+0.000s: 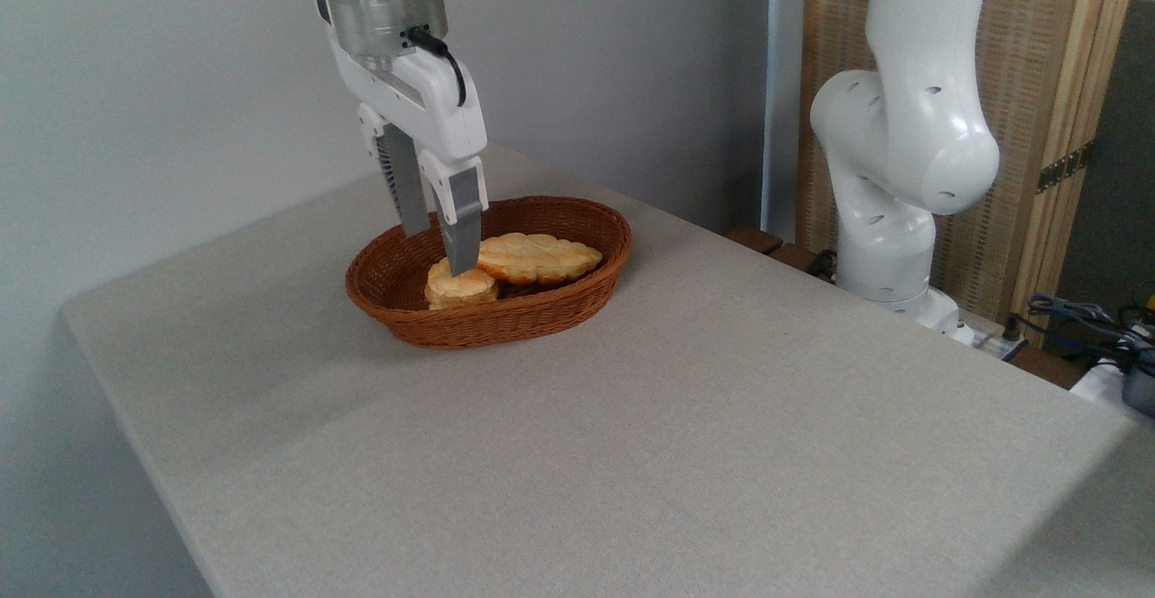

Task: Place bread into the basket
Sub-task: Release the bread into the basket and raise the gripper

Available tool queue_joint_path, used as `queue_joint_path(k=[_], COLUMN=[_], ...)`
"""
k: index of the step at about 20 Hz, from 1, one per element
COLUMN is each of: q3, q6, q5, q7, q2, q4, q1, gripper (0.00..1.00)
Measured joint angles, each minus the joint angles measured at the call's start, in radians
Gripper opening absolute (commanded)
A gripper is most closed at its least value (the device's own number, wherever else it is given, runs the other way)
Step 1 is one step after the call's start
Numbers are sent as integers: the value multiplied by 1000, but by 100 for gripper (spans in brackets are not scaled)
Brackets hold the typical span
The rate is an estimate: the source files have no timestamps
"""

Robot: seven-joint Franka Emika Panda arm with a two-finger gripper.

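Camera view shows you the bread (540, 258) already lying inside the basket (586, 296), beside a small bun (460, 287) — the tool (439, 246) hangs just above the basket, fingers spread and empty, so the drop looks done.

**Soft, even light; mild softness throughout**

Diffuse daylight-like light fills the scene, moderately bright. A broad, faint shadow darkens the table (632, 454) at its left and near-right corner. The basket (541, 314) casts a soft shadow to its left. Gentle sheen shows on the arm (911, 147). Detail is slightly soft and grainy.
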Motion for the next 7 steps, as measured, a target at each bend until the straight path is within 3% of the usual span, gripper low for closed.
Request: queue_joint_path(k=[3, 7], q3=[45, 91], q6=[39, 48], q5=[32, 36], q7=[3, 27], q2=[2, 2], q4=[1, 2], q1=[1, 2], gripper=[100, 100])
